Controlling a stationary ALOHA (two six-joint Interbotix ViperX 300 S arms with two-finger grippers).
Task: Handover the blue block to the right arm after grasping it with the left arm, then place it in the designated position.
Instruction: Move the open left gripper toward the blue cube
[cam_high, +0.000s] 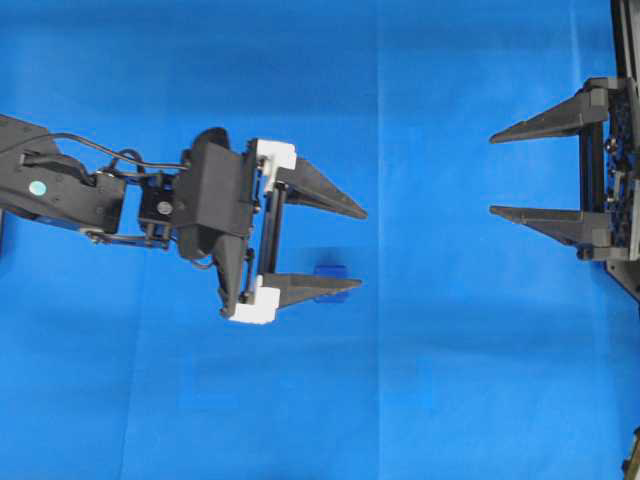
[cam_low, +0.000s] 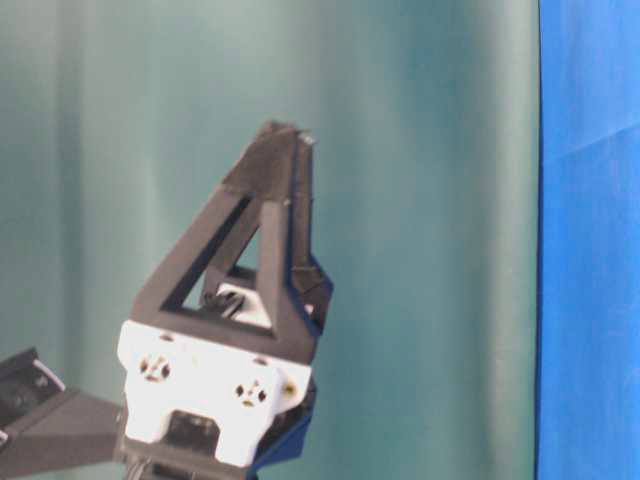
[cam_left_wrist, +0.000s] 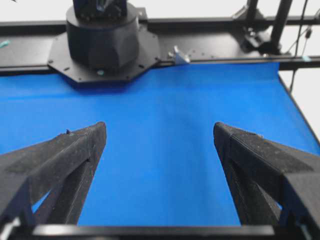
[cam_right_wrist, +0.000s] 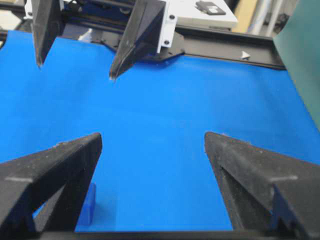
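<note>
The blue block (cam_high: 331, 270) lies on the blue cloth, held by neither gripper. In the overhead view it shows just inside the left gripper's lower finger, partly covered by it. My left gripper (cam_high: 362, 249), with white brackets, is open and empty and points right. It also shows in the table-level view (cam_low: 290, 135), raised, and in its own wrist view (cam_left_wrist: 159, 127), where the block is out of view. My right gripper (cam_high: 492, 174) is open and empty at the right edge, pointing left. In the right wrist view (cam_right_wrist: 152, 136) the block (cam_right_wrist: 87, 205) peeks out beside the left finger, and the left gripper (cam_right_wrist: 75, 71) is opposite.
The right arm's black base (cam_left_wrist: 102, 35) stands at the far edge of the cloth on a black frame rail. A teal-green curtain (cam_low: 420, 200) hangs behind the table. A blue cloth (cam_high: 300, 80) covers the table.
</note>
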